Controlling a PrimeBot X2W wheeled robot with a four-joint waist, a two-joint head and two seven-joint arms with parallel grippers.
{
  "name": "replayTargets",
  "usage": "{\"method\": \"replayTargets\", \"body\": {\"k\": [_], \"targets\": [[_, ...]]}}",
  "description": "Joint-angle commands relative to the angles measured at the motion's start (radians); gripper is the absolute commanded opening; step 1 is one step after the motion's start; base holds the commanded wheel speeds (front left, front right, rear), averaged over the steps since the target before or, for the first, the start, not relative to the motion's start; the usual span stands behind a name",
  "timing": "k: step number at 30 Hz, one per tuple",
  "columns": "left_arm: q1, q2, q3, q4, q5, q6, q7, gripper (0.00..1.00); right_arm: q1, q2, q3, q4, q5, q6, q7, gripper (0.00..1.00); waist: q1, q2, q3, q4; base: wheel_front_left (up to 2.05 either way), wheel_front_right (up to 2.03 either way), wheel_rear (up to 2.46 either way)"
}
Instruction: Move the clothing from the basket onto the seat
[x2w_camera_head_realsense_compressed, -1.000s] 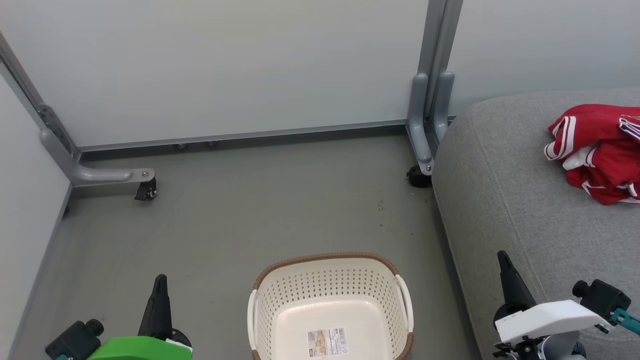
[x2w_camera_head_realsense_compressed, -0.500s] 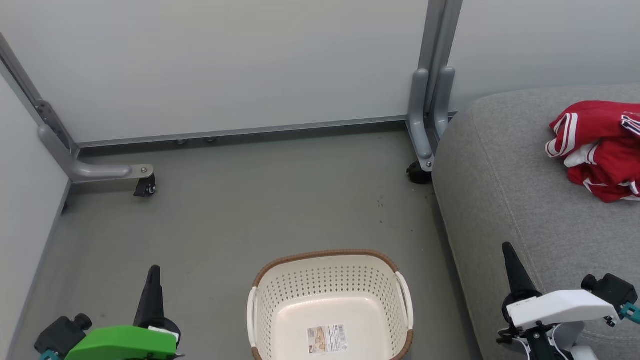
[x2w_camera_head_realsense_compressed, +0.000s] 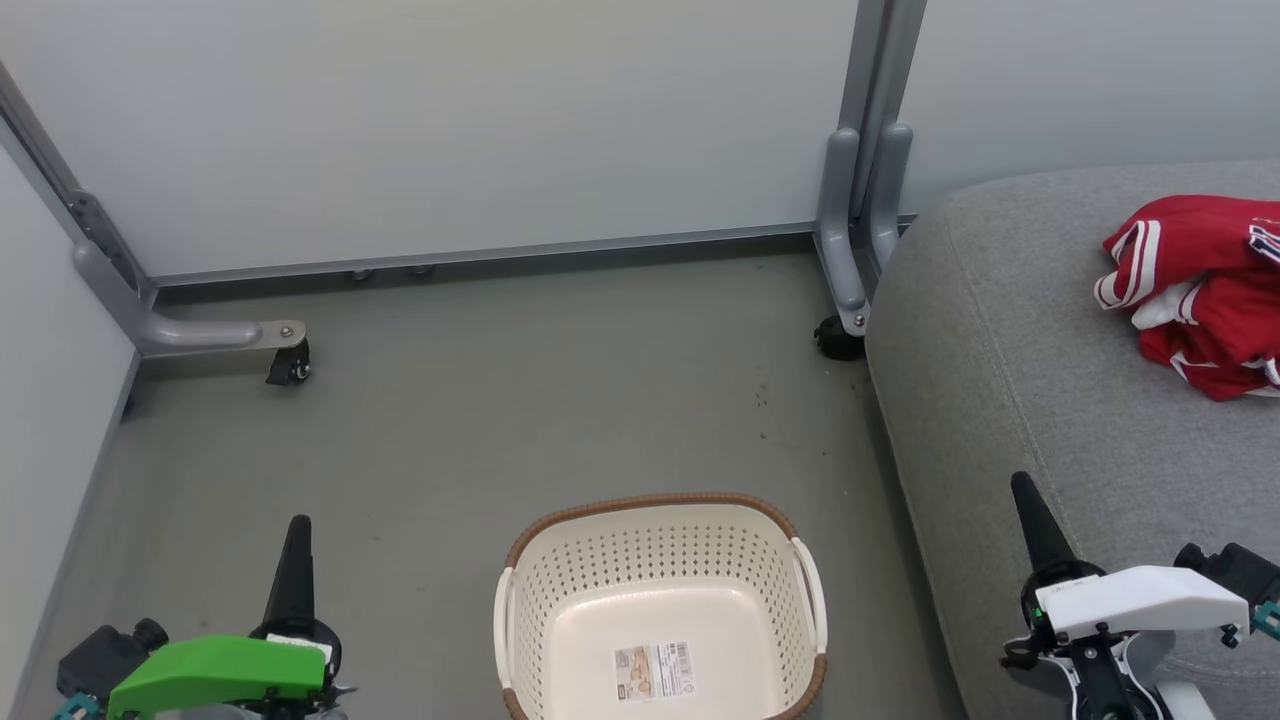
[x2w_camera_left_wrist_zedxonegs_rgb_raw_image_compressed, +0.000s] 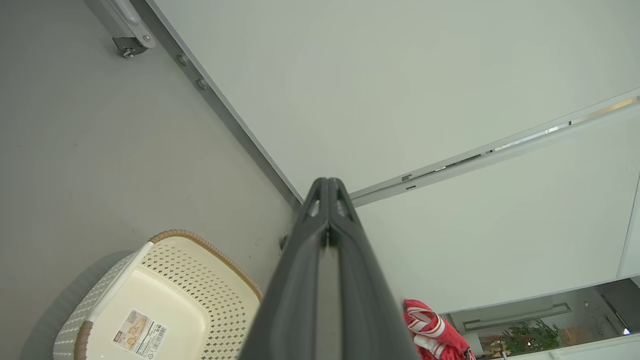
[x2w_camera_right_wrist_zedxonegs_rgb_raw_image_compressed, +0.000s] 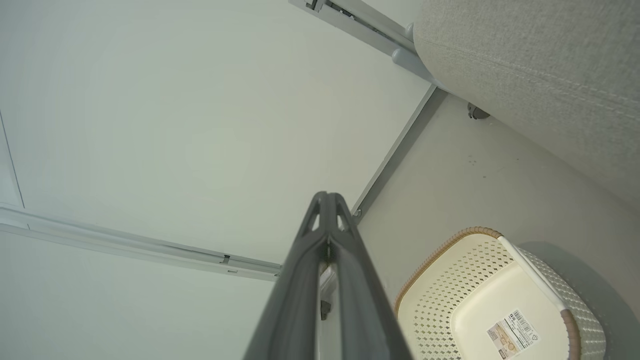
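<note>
The cream perforated basket (x2w_camera_head_realsense_compressed: 660, 610) with a brown rim stands on the floor at the bottom centre, holding nothing but a paper label on its bottom. The red clothing (x2w_camera_head_realsense_compressed: 1200, 290) with white stripes lies bunched on the grey seat (x2w_camera_head_realsense_compressed: 1020, 400) at the far right. My left gripper (x2w_camera_head_realsense_compressed: 298, 530) is shut at the lower left, apart from the basket, its fingers pressed together. My right gripper (x2w_camera_head_realsense_compressed: 1022, 487) is shut over the seat's front edge, well short of the clothing. The left wrist view shows the basket (x2w_camera_left_wrist_zedxonegs_rgb_raw_image_compressed: 150, 310) and clothing (x2w_camera_left_wrist_zedxonegs_rgb_raw_image_compressed: 432, 335); the right wrist view shows the basket (x2w_camera_right_wrist_zedxonegs_rgb_raw_image_compressed: 490, 300) and seat (x2w_camera_right_wrist_zedxonegs_rgb_raw_image_compressed: 540, 75).
Pale partition panels on grey wheeled legs (x2w_camera_head_realsense_compressed: 860, 230) close off the back and left. One castor (x2w_camera_head_realsense_compressed: 290, 365) stands at the left, another (x2w_camera_head_realsense_compressed: 835, 340) by the seat's corner. Grey floor (x2w_camera_head_realsense_compressed: 560, 400) lies between the panels and the basket.
The head view has drifted, so the whole scene sits slightly higher. Both grippers have shifted slightly and stay shut. Basket and clothing have not moved.
</note>
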Motion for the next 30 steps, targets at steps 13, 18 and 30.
{"method": "replayTargets", "body": {"k": [13, 18, 30], "targets": [[-0.055, 0.008, 0.030, 0.009, -0.143, -0.013, 0.039, 0.00, -0.042, -0.003, -0.026, 0.004, 0.145, 0.001, 0.040, 0.00, 0.0000, 0.0000, 0.011, 0.001, 0.00, 0.00, 0.00], [-0.065, 0.007, 0.038, 0.012, -0.182, -0.015, 0.050, 0.00, -0.049, -0.002, -0.033, 0.006, 0.185, 0.000, 0.052, 0.00, 0.0000, 0.0000, 0.015, 0.001, 0.00, 0.00, 0.00], [-0.084, 0.006, 0.055, 0.022, -0.273, -0.021, 0.076, 0.00, -0.063, 0.000, -0.050, 0.012, 0.277, 0.000, 0.078, 0.00, 0.0000, 0.0000, 0.024, 0.001, 0.00, 0.00, 0.00]]}}
